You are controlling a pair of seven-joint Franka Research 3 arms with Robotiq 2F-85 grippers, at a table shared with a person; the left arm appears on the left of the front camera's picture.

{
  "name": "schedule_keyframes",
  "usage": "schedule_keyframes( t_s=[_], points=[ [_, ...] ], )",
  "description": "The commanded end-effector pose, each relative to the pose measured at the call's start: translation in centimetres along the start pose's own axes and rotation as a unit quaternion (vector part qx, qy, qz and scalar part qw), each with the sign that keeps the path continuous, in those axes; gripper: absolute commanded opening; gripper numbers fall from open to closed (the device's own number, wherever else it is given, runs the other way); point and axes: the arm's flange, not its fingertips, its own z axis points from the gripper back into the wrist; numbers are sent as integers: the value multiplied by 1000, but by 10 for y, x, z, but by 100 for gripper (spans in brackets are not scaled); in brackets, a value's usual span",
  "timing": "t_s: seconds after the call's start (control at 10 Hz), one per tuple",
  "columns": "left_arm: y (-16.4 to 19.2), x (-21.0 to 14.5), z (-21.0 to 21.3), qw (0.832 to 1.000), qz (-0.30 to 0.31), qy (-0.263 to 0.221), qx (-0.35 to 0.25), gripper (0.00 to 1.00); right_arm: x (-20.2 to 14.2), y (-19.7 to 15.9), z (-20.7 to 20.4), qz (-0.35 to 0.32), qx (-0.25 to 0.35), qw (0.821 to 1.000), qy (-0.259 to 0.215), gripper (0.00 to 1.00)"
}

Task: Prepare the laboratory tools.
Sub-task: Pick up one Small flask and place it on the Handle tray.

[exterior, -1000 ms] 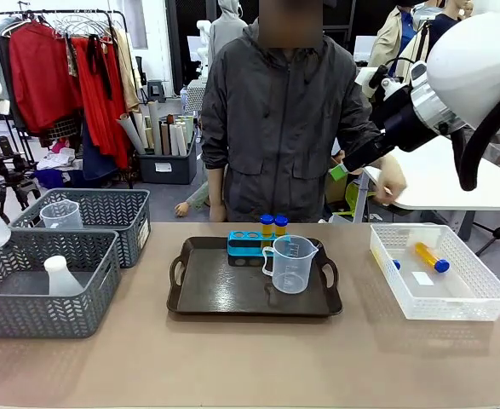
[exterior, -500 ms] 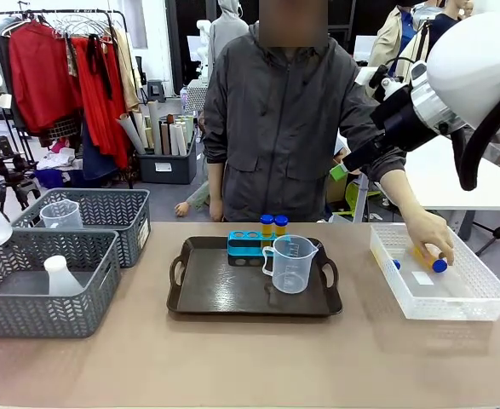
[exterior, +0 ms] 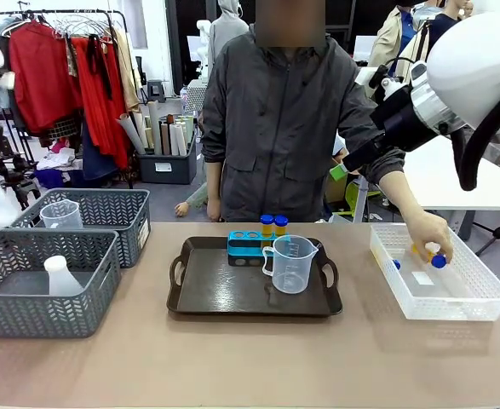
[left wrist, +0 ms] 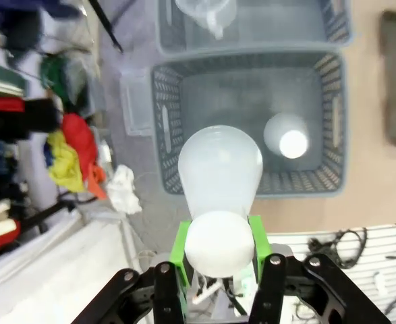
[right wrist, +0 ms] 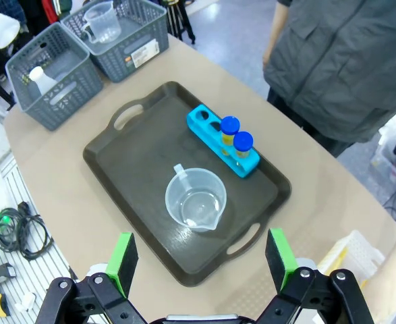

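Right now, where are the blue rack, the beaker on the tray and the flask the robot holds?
Rack [exterior: 245, 246]: front view, on its front wall.
Beaker [exterior: 292, 271]: front view, on its clear body.
Flask [left wrist: 220, 169]: left wrist view, on its white body.

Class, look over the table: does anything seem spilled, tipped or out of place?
Nothing is spilled or damaged. One oddity: the blue rack on the tray holds two tubes and has two empty holes; a person's hand grips another tube at the white basket.
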Motion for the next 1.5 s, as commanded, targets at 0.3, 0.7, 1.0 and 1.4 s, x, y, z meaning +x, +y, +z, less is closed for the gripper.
schedule_keyframes(
  t_s=[0.3, 0.7, 1.0, 1.4],
  points=[
    [-38, 8, 112, 986, -112, -106, 65, 0, 0, -1, 0, 0, 9, 1000, -10, 100],
    [-76, 16, 197, 949, -241, -191, 68, 0, 0, -1, 0, 0, 9, 1000, -10, 100],
    [-126, 33, 218, 919, -309, -241, 48, 0, 0, -1, 0, 0, 9, 1000, -10, 100],
    [-173, 49, 217, 898, -366, -243, 19, 0, 0, -1, 0, 0, 9, 1000, -10, 100]
  ],
)
